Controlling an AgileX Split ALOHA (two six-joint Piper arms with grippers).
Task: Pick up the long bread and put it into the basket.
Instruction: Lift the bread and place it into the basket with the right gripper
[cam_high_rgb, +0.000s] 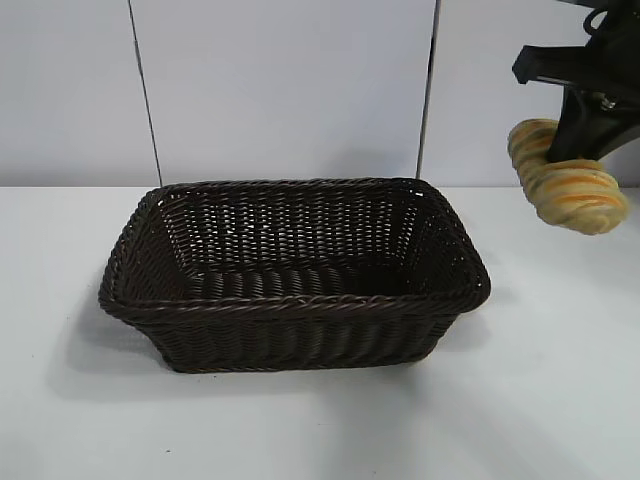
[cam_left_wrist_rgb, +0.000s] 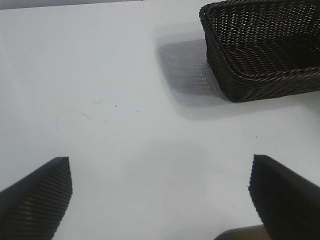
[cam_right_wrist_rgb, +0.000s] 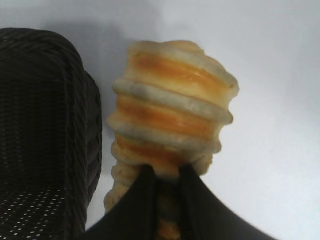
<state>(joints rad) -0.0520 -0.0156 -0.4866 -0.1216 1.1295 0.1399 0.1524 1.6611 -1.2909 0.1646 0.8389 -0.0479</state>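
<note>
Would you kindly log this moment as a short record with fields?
bread: held in the air by the right gripper, to the right of the basket, above the table; long bread
basket: on the table, nothing inside
left gripper: open, over bare table, away from the basket
step left: carry the bread over the basket and release

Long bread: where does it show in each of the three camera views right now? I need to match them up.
Exterior view: the long bread hangs at upper right, off the table, held by the right gripper, beyond the basket's right end.
Left wrist view: not in it.
Right wrist view: fills the centre, beside the basket.
Shared landmark: the basket, seen in the left wrist and right wrist views too.
</note>
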